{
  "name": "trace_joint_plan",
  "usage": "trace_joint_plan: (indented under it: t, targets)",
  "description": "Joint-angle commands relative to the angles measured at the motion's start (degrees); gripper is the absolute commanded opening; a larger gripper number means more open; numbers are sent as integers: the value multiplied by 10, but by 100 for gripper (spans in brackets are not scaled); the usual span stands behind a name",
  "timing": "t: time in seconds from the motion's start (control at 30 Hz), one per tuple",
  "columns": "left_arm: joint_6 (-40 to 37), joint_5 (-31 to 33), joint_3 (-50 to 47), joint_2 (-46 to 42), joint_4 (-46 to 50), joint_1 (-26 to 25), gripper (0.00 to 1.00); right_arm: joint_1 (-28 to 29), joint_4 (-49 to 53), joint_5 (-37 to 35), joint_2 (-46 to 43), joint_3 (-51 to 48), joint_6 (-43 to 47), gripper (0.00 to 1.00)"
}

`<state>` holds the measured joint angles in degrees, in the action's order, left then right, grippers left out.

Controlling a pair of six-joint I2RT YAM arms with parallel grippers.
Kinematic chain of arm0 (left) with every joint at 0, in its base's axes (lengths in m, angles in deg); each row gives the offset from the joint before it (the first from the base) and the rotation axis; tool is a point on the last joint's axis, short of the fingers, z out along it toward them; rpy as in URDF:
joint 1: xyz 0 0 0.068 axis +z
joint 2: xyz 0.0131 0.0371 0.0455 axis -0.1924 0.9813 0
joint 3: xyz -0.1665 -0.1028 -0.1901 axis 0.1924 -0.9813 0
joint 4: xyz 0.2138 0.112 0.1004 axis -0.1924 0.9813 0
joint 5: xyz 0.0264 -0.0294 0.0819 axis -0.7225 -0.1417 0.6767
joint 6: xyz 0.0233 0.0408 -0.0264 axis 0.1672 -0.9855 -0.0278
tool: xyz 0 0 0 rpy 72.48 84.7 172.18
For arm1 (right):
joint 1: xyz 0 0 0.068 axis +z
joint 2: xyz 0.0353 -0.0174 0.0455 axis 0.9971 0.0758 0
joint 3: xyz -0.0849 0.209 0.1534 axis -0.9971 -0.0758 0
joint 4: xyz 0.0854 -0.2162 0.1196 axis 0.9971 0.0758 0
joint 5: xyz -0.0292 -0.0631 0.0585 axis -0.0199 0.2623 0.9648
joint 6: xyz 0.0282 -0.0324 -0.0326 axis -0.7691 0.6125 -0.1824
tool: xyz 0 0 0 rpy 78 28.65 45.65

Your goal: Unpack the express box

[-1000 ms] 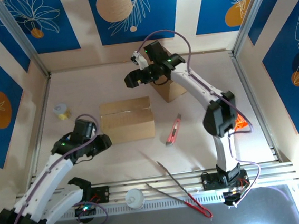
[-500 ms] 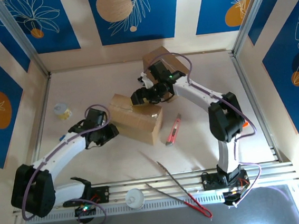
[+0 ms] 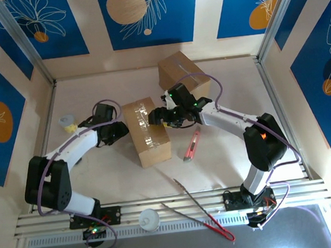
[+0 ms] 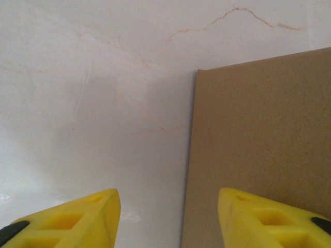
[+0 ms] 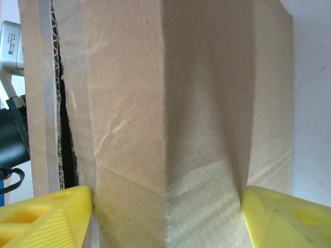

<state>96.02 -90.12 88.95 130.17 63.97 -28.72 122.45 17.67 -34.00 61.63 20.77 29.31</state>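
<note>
The express box (image 3: 149, 136) is a brown carton sealed lengthwise with clear tape, lying mid-table with its long axis running front to back. My right gripper (image 3: 153, 117) is at its right side. In the right wrist view the carton (image 5: 155, 103) fills the gap, and both yellow fingers (image 5: 46, 217) are open over it. My left gripper (image 3: 121, 131) stands open at the carton's left side. In the left wrist view the gap (image 4: 168, 199) straddles the box's edge (image 4: 258, 144) and bare table.
A second brown box (image 3: 181, 72) stands at the back. A red utility knife (image 3: 192, 145) lies right of the carton. Long tongs (image 3: 200, 211) and a white cap (image 3: 149, 220) lie near the front rail. A small tape roll (image 3: 67, 121) is at far left.
The carton has swung from lying crosswise to lengthwise and shifted right. The right gripper came down from the back box onto it. The left gripper moved along its left side.
</note>
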Motion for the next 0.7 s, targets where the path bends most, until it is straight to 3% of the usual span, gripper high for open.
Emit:
trace_joint_plan:
  t: [0.0,0.13,0.37,0.43,0.67]
  targets:
    - [-11,-22,20,-26,23,-6,61,4,8,-15,4,-3,-8,78]
    - [-22,23,21,-73,100,-4,87,-3,44,-28,-6,17,19,80]
    - [-31,46,52,-166,186,0,95,0,105,-66,-35,46,63,88]
    - [-29,23,59,-185,187,0,97,4,124,-85,-45,55,73,91]
    - [-19,-150,65,-168,110,0,100,22,170,-140,-73,65,90,94]
